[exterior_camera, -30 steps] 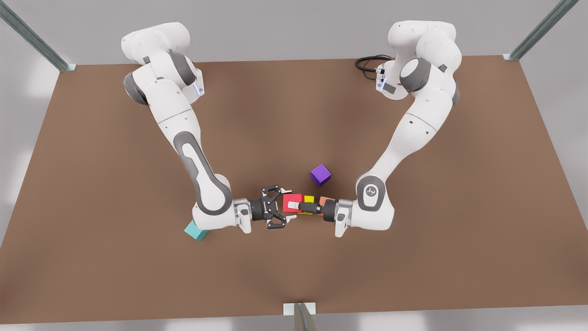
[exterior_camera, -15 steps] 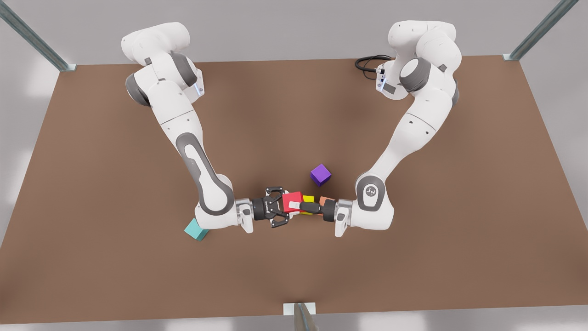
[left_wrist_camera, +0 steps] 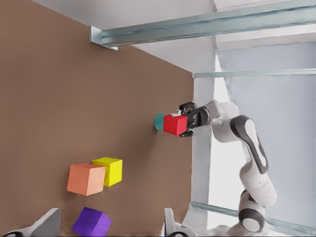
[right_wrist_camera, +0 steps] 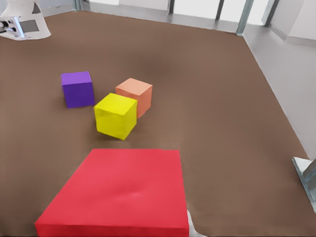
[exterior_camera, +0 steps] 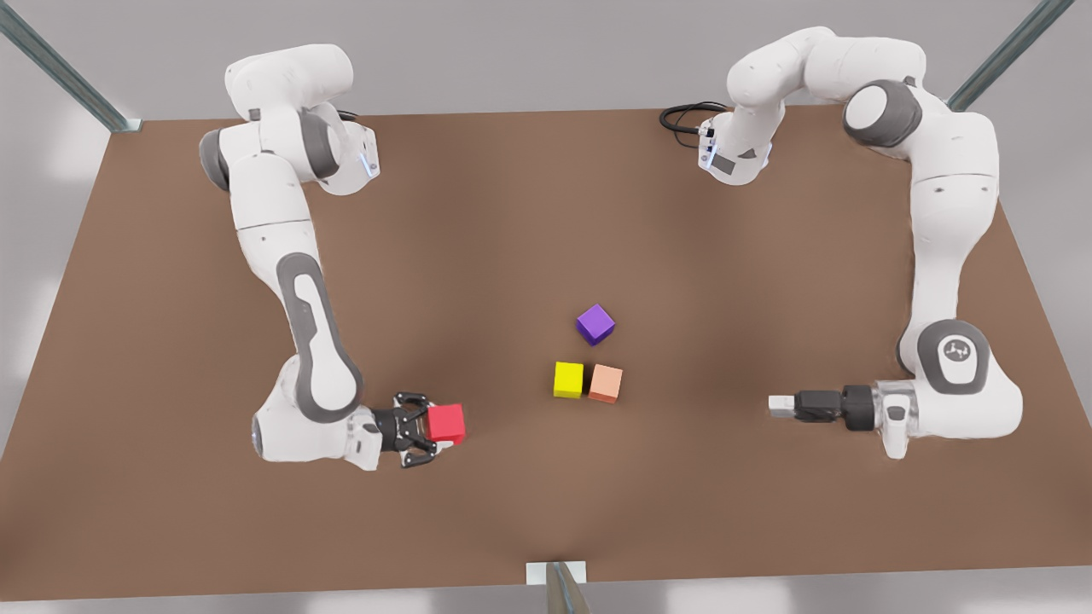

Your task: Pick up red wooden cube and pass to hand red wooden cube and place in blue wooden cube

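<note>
My right gripper (exterior_camera: 431,426), lower left of the front view, is clamped on the red wooden cube (exterior_camera: 446,423). The blue wooden cube (left_wrist_camera: 159,121) is mostly hidden behind it. My left gripper (exterior_camera: 775,407), lower right, waits with fingers apart. Farther back on the surface (exterior_camera: 512,213): one yellow cube (exterior_camera: 568,379), one peach cube (exterior_camera: 605,383), one purple cube (exterior_camera: 595,325).

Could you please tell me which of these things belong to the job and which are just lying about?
Belonging to the job:
- red wooden cube, held by the right gripper
- blue wooden cube, close by the red one
- left gripper, open, waiting off to the front view's right

Lying about:
- purple cube
- yellow cube
- peach-orange cube
</note>
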Action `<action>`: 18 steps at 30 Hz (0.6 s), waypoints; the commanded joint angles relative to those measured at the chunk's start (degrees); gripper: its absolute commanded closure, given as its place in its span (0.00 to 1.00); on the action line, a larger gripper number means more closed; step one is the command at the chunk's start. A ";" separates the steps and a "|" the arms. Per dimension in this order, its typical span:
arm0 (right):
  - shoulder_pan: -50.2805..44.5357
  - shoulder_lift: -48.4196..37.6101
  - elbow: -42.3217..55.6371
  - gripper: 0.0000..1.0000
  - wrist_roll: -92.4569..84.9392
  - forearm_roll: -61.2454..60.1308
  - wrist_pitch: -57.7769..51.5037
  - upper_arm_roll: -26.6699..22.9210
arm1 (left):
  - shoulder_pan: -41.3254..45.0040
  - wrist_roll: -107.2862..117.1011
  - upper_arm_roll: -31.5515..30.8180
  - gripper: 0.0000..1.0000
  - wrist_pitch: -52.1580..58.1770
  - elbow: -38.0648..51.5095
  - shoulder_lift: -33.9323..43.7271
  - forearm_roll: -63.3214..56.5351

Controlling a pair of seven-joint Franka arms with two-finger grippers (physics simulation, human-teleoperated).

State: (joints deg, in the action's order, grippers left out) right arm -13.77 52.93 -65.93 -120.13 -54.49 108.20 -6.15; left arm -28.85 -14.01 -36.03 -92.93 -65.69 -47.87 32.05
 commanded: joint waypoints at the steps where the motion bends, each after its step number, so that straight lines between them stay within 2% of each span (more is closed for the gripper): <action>1: -0.11 -0.46 1.86 0.39 18.35 23.89 0.70 -2.20 | -1.47 12.16 0.08 0.00 19.10 0.12 5.68 -24.48; 3: -1.87 -3.26 1.07 0.39 24.85 36.47 1.84 -2.64 | -0.59 12.69 -1.06 0.00 15.85 0.04 7.27 -40.39; 4: -2.31 -6.43 -1.04 0.39 29.16 41.21 1.40 -2.46 | 1.59 12.17 0.77 0.00 12.07 -0.31 10.50 -42.16; 5: -3.53 -8.71 -3.58 0.39 33.36 43.50 1.31 -2.46 | 19.81 12.69 23.71 0.00 8.49 -9.84 23.30 -42.07; 6: -5.56 -11.26 -6.05 0.39 39.61 47.01 0.70 -2.55 | 27.44 12.69 30.05 0.00 -3.03 -24.03 34.24 -40.67; 8: -7.58 -14.08 -10.71 0.40 46.56 51.32 1.23 -2.64 | 28.06 12.87 28.03 0.00 -0.32 -21.24 33.46 -36.71; 12: -6.88 -13.99 -12.73 0.40 47.71 58.45 5.27 -2.90 | 26.22 12.26 28.21 0.00 2.84 -13.24 31.61 -28.98; 14: -6.79 -13.82 -13.61 0.40 47.18 59.41 7.55 -3.08 | 24.81 4.44 28.03 0.00 4.86 -9.73 29.86 -34.86; 18: -6.88 -15.22 -18.70 0.40 47.18 59.68 12.56 -3.25 | 25.34 3.90 27.85 0.00 6.18 -8.75 29.59 -34.86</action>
State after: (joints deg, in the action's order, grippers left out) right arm -20.60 38.10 -83.86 -92.62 3.81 115.77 -9.38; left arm -3.67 -8.53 -8.14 -88.23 -74.66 -18.31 -2.31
